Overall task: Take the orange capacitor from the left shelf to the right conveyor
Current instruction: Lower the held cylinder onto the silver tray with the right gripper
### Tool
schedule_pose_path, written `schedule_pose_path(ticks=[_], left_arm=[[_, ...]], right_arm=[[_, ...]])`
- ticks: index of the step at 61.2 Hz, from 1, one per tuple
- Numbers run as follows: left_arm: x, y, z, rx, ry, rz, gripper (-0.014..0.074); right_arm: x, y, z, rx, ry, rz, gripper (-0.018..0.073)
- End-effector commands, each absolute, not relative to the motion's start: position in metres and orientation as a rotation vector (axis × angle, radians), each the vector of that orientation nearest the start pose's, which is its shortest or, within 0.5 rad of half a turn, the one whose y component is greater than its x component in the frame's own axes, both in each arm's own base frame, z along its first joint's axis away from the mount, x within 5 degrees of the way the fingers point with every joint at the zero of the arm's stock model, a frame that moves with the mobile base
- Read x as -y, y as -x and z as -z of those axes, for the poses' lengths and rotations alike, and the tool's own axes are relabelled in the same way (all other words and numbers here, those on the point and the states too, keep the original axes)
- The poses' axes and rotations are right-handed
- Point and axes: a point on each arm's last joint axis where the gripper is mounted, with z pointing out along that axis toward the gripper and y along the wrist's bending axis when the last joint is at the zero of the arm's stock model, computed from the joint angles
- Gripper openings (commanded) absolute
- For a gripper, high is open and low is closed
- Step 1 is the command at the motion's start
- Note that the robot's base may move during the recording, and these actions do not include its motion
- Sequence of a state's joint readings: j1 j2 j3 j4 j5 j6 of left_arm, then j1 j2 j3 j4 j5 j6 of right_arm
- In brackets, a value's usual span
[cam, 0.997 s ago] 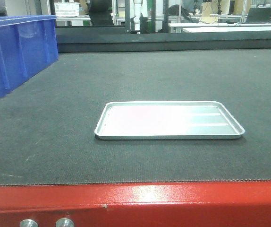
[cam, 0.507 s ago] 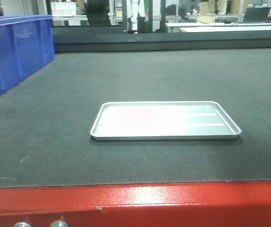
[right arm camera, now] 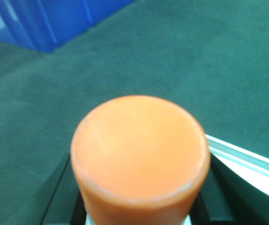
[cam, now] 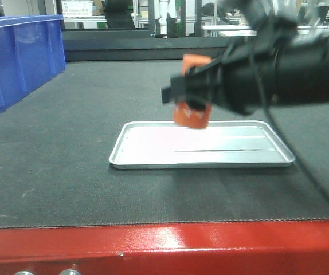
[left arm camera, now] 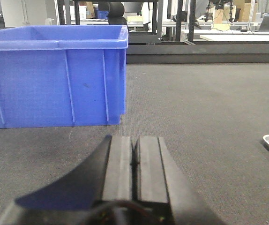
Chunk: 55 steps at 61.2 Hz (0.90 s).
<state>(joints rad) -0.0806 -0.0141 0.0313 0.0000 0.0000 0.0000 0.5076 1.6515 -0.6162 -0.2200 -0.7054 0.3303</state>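
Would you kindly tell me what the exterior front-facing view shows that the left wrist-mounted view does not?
Only the front-facing view shows the right claw gripping the orange capacitor by the silver tray, and the conveyor's red front frame. Only the left wrist view shows the left claw, its fingers pressed together, empty. Both show the blue bin, the dark grey belt and the tray, though the wrist view catches just one tray corner.

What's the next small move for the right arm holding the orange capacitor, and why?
Probably lower it straight down. The right gripper holds the orange capacitor in the air above the right conveyor, by the silver tray, so opening now would likely drop and tip it.
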Motion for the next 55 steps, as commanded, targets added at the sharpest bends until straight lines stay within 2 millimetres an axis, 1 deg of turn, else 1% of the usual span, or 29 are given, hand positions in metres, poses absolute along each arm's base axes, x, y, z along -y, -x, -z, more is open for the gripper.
schedule_pose_path(ticks=[1, 9, 18, 26, 36, 43, 46, 49, 52, 55], left_arm=[[0.005, -0.056, -0.213, -1.415, -0.057, 0.075, -0.0105], [0.005, -0.056, -0.213, -1.415, -0.057, 0.075, -0.0105], [0.005, -0.056, -0.213, -1.415, -0.057, 0.075, -0.0105], [0.005, -0.056, -0.213, -1.415, -0.057, 0.075, -0.0105], [0.005, -0.056, -0.213, -1.415, -0.057, 0.075, -0.0105], [0.005, -0.056, -0.213, -1.415, -0.057, 0.075, -0.0105], [0.005, -0.056, -0.213, -1.416, -0.052, 0.081, -0.0105], [0.005, -0.056, -0.213, -1.415, -0.057, 0.075, -0.0105], [0.005, -0.056, -0.213, -1.415, -0.057, 0.075, -0.0105], [0.005, -0.056, -0.213, -1.415, -0.057, 0.075, -0.0105]], right_arm=[[-0.166, -0.273, -0.214, -1.592, 0.456, -0.584, 0.0057], [-0.164, -0.275, -0.213, -1.576, 0.532, -0.484, 0.0057], [-0.152, -0.282, -0.209, -1.615, 0.484, -0.432, 0.0057], [-0.144, -0.29, -0.2, -1.632, 0.437, -0.413, 0.0057], [-0.145, -0.293, -0.192, -1.625, 0.434, -0.421, 0.0057], [-0.146, -0.295, -0.184, -1.654, 0.433, -0.415, 0.0065], [-0.145, -0.295, -0.18, -1.669, 0.423, -0.411, 0.0098], [-0.145, -0.296, -0.179, -1.673, 0.419, -0.411, 0.0172], [-0.145, -0.296, -0.18, -1.659, 0.415, -0.415, 0.0291], [-0.145, -0.296, -0.184, -1.625, 0.408, -0.422, 0.0462]])
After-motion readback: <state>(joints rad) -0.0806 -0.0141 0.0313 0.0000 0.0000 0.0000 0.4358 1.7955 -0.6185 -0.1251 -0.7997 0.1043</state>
